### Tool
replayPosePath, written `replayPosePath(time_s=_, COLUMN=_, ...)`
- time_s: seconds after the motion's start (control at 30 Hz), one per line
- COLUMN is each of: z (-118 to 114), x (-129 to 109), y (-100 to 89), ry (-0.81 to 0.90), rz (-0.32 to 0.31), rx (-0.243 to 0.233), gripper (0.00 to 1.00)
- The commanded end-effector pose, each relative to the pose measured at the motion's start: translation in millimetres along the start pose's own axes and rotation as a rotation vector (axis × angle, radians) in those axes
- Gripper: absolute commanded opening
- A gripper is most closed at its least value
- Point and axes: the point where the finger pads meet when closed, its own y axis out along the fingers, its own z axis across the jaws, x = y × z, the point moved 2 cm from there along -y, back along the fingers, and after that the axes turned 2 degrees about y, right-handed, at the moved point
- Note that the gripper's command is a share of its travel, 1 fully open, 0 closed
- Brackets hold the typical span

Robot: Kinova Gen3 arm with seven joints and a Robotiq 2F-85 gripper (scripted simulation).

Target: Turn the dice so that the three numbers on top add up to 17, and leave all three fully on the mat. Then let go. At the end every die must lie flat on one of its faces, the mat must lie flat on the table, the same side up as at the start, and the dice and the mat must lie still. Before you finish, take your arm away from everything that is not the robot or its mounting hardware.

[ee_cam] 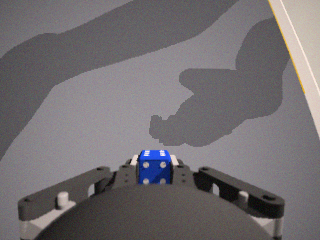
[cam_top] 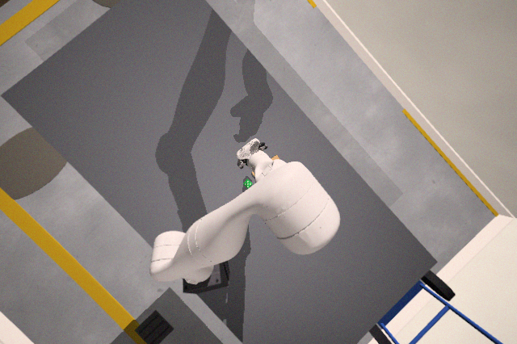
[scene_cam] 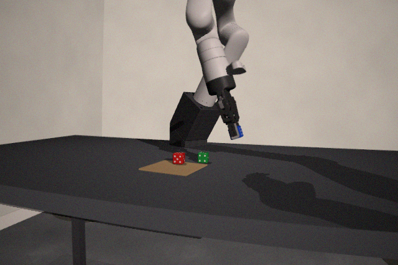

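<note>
Gripper (scene_cam: 236, 133) clamped on blue die (ee_cam: 154, 167), aloft beside mat (scene_cam: 173, 168); red die (scene_cam: 178, 158) on mat, green die (scene_cam: 203, 157) at mat edge; blue placement, release pending

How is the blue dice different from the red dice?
The blue die is up in the air, pinched in the gripper; the red die sits flat on the tan mat. The blue one hangs tilted; the red one is level. Both have white dots.
</note>
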Motion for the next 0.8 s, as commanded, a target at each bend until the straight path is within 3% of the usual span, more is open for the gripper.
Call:
replayPosePath(time_s=0.0, z=0, x=20, y=-1.5, ry=0.061, rz=0.117, rx=0.035, gripper=0.26)
replayPosePath(time_s=0.13, z=1, x=23, y=-0.9, ry=0.058, rz=0.278, rx=0.040, gripper=0.26)
replayPosePath(time_s=0.2, z=1, x=23, y=-0.9, ry=0.058, rz=0.278, rx=0.040, gripper=0.26)
replayPosePath(time_s=0.53, z=1, x=31, y=2.4, ry=0.052, rz=0.570, rx=0.033, gripper=0.26)
replayPosePath(time_s=0.7, z=1, x=33, y=3.5, ry=0.049, rz=0.672, rx=0.032, gripper=0.26)
replayPosePath(time_s=0.77, z=1, x=33, y=3.5, ry=0.049, rz=0.672, rx=0.032, gripper=0.26)
